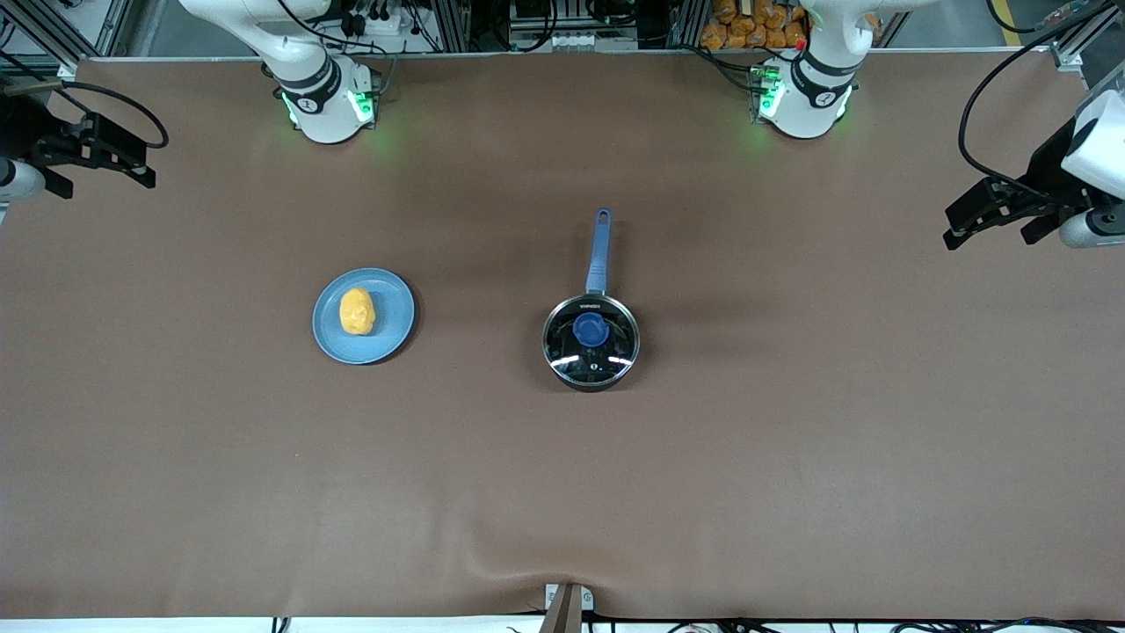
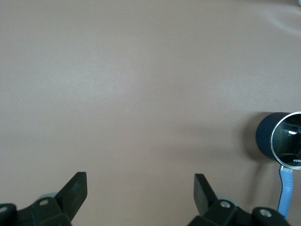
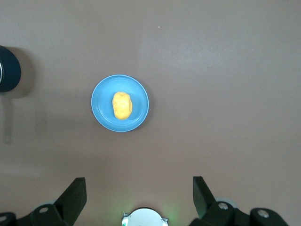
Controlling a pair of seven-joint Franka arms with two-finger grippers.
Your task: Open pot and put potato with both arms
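Note:
The black pot (image 1: 591, 345) stands mid-table with its glass lid and blue knob (image 1: 591, 330) on it. Its blue handle (image 1: 601, 251) points toward the robots' bases. The yellow potato (image 1: 357, 311) lies on a light-blue plate (image 1: 395, 308), beside the pot toward the right arm's end. My left gripper (image 1: 989, 230) is open and empty, high over the left arm's end of the table. My right gripper (image 1: 101, 176) is open and empty, high over the right arm's end. The left wrist view (image 2: 140, 190) shows the pot (image 2: 281, 141). The right wrist view (image 3: 139, 193) shows the potato (image 3: 122, 105) on the plate (image 3: 101, 101).
The brown table cover (image 1: 562, 483) has a small wrinkle at its front edge near a clamp (image 1: 567, 607). Both white arm bases with green lights (image 1: 330, 105) (image 1: 804, 97) stand along the table's back edge. A box of orange items (image 1: 751, 22) sits past that edge.

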